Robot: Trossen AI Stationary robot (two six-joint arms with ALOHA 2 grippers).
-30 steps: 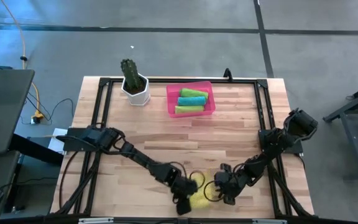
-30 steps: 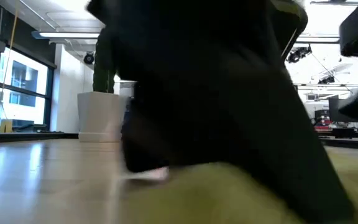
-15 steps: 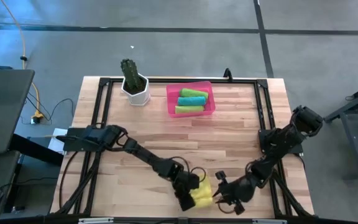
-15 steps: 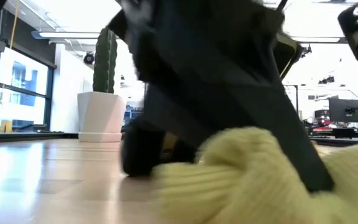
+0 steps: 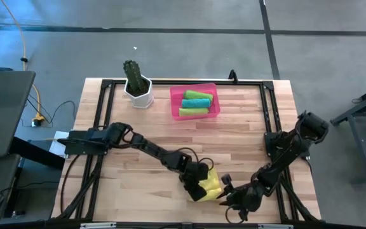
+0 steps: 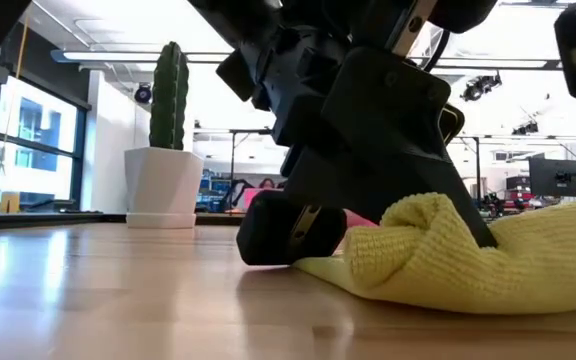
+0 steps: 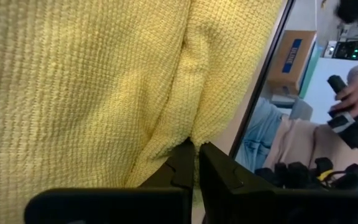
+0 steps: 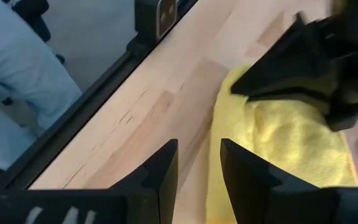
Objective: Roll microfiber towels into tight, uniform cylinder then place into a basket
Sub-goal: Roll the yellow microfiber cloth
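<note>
A yellow towel (image 5: 210,186) lies crumpled on the table near its near edge, a puffed-up heap in the low view (image 6: 468,265). My left gripper (image 5: 199,186) is shut on it, reaching in from the table's left. Just right of the towel my right gripper (image 5: 227,198) stands open at the towel's near right edge (image 8: 229,112), with bare table between its fingers (image 8: 199,168). At the far side the pink basket (image 5: 174,105) holds three rolled towels (image 5: 196,103), two lime green and one teal. My left gripper pinches a raised fold of the yellow towel (image 7: 185,134) between its two fingers (image 7: 213,165). The fingers slant down at it from the table's left. The towel rests on the table and bunches up into a hump (image 6: 413,225) right beside the fingers.
A white pot with a green cactus (image 5: 137,88) stands far left of the basket. A black frame (image 5: 269,121) runs along the table's edges. A person sits just beyond the near edge (image 7: 291,137). Open wood lies between the towel and the basket.
My left gripper has gone toward the table's right and far edges, dragging the yellow towel along the table; the towel has bunched into a hump. My right gripper has drawn back toward the near edge and rolled about its wrist.
</note>
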